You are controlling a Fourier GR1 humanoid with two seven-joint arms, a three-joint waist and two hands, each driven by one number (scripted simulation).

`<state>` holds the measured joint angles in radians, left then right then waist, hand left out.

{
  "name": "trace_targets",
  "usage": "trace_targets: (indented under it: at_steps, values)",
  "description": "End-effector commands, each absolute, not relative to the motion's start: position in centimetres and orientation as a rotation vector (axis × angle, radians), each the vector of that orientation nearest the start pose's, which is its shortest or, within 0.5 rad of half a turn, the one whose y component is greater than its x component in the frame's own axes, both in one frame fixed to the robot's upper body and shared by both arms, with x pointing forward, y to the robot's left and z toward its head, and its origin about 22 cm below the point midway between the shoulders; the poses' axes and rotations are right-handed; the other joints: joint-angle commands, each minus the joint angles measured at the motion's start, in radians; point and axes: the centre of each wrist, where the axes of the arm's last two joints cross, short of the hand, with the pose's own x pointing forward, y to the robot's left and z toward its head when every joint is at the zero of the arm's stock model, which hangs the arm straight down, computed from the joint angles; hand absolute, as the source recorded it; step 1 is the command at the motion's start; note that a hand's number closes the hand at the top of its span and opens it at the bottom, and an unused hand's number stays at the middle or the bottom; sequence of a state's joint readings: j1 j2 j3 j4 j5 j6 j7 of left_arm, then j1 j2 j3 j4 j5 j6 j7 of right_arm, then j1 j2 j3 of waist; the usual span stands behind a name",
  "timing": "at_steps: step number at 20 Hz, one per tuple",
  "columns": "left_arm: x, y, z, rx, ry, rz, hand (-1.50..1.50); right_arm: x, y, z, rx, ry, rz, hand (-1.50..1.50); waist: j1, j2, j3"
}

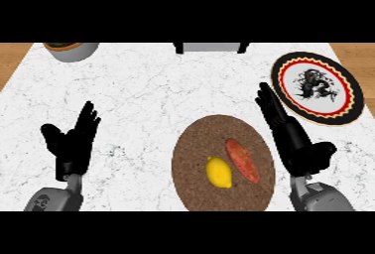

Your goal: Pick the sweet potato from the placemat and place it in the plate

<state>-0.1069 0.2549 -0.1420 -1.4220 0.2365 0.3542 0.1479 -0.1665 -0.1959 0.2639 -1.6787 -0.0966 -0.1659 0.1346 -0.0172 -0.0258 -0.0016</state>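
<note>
Right hand (296,141) stands open just beside the brown mat (192,149), fingers straight, holding nothing; left hand (72,141) rests open, far off to the side; the sweet potato (242,160) lies on the mat next to a lemon (219,172); it looks hard, bumpy and not heavy; grab its fat middle; the plate (351,89) waits nearby.

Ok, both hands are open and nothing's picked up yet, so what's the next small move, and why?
Probably swing the right hand leftward and down over the sweet potato. That hand is open beside the placemat, nearest the sweet potato, which lies next to the lemon; the plate is on the same side.
</note>
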Motion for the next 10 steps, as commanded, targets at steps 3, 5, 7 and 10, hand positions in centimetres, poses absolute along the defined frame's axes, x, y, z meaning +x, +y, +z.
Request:
trace_targets:
  at_steps: [3, 5, 7, 10]
  values:
    - [28.9, 24.7, 3.1, 0.217, -1.499, -0.034, 0.00, 26.9, -13.6, 7.4, 0.256, -1.615, 0.225, -1.50, 0.022, 0.027, 0.002]
    - [29.0, 25.6, 4.1, 0.272, -1.569, -0.167, 0.00, 27.2, -10.3, 9.3, 0.385, -1.581, 0.250, -1.50, 0.039, 0.028, 0.002]
    - [29.0, 25.1, 3.6, 0.216, -1.520, -0.156, 0.00, 28.0, -14.1, 11.1, -0.022, -1.790, 0.903, -1.50, 0.063, -0.027, -0.036]
    - [29.8, 24.6, 4.2, 0.218, -1.556, -0.210, 0.00, 25.7, -11.3, 5.8, -0.116, -1.699, 0.973, 1.50, 0.017, 0.024, -0.001]
